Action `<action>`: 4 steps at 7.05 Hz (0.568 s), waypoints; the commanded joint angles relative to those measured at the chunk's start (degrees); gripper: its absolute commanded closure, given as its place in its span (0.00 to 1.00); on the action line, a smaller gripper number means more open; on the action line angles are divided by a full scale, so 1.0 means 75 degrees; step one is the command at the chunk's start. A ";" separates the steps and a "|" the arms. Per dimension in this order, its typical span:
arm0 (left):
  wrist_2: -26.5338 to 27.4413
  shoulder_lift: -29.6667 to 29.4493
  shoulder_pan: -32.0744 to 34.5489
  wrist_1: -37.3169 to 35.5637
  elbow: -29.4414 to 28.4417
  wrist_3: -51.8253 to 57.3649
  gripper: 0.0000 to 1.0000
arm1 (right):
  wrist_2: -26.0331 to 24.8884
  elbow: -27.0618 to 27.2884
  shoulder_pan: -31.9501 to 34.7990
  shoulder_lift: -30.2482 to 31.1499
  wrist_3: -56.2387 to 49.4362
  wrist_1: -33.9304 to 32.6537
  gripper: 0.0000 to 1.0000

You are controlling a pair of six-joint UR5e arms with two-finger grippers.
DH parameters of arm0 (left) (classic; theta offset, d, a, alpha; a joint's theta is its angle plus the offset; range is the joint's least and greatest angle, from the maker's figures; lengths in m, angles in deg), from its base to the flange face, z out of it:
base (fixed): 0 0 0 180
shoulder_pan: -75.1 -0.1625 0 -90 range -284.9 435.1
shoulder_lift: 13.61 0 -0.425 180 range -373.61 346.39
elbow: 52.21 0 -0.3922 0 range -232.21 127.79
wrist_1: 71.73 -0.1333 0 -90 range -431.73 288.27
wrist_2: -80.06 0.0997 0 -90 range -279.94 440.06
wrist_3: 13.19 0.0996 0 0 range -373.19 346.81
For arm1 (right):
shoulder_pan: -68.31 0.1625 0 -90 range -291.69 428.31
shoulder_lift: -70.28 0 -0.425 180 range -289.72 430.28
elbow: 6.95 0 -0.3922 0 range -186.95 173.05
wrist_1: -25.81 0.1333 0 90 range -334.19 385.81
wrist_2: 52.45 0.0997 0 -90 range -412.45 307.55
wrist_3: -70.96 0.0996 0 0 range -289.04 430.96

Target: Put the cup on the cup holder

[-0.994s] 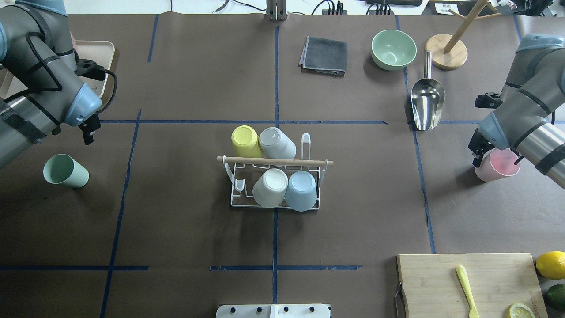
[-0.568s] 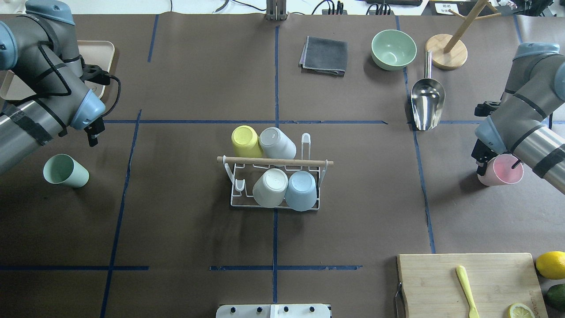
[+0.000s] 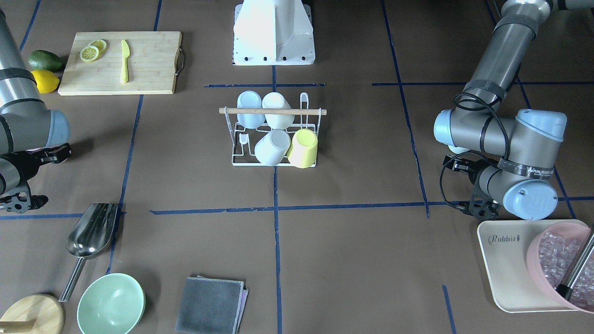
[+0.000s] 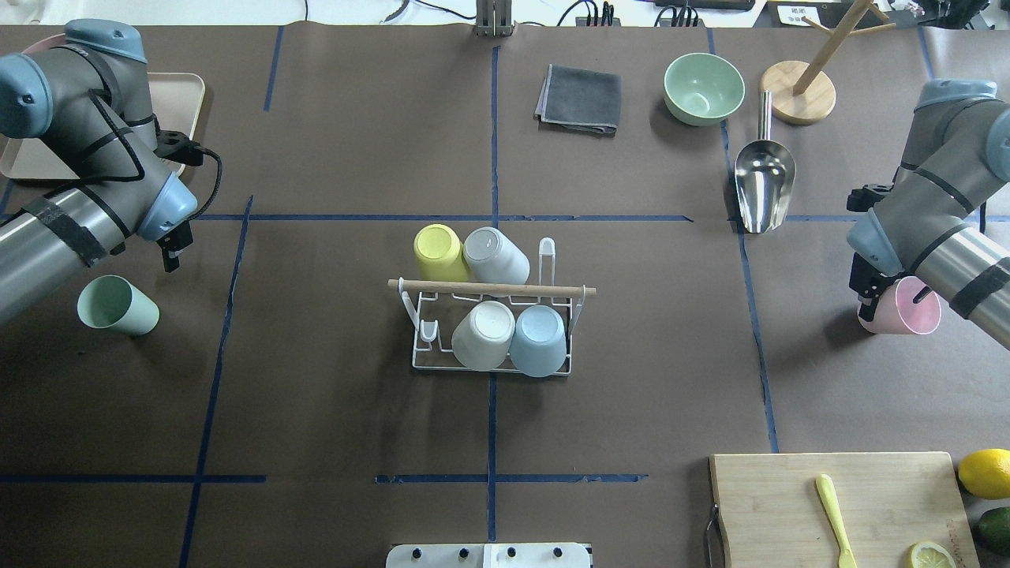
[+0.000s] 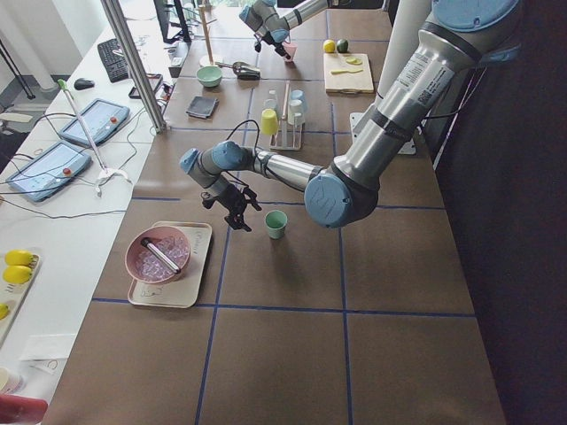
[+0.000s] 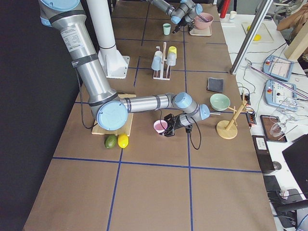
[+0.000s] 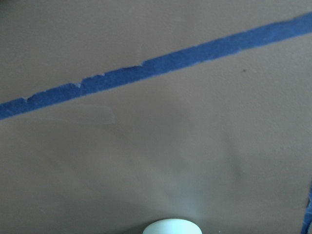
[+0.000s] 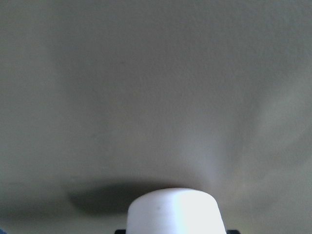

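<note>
The white wire cup holder (image 4: 489, 289) with its wooden rod stands mid-table and also shows in the front view (image 3: 273, 111). It carries a yellow, a grey, a cream and a blue cup, and two prongs are bare. A green cup (image 4: 118, 306) stands upright at the left. My left gripper (image 4: 170, 254) hovers just beyond it, looks open, and is empty. My right gripper (image 4: 892, 293) is shut on the rim of a pink cup (image 4: 907, 312), held upright at the right. The pink cup's base shows in the right wrist view (image 8: 175, 209).
A green bowl (image 4: 702, 87), a metal scoop (image 4: 764, 185), a grey cloth (image 4: 580, 99) and a wooden stand (image 4: 798, 93) sit at the far right. A cutting board (image 4: 836, 505) with a lemon is near right. A tray (image 3: 506, 260) with a pink bowl is far left.
My left gripper moved nearer and a little right, closer to the green cup. My right gripper moved slightly nearer and right with the pink cup.
</note>
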 commanded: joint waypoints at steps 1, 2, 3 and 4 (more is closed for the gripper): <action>-0.0160 -0.0064 -0.0011 -0.0733 -0.0137 0.0036 0.00 | -0.0025 0.0186 0.0218 -0.0037 -0.0005 -0.0035 1.00; -0.0160 -0.0064 -0.0011 -0.1098 -0.0148 0.0048 0.00 | -0.0384 0.0396 0.0556 -0.0188 -0.0017 -0.0023 1.00; -0.0184 -0.0064 -0.0011 -0.1345 -0.0159 0.0048 0.00 | -0.0690 0.0828 0.0873 -0.0259 -0.0063 0.0023 1.00; -0.0172 -0.0064 -0.0022 -0.1568 -0.0183 0.0048 0.00 | -0.0878 0.1285 0.1131 -0.0248 -0.0122 0.0059 1.00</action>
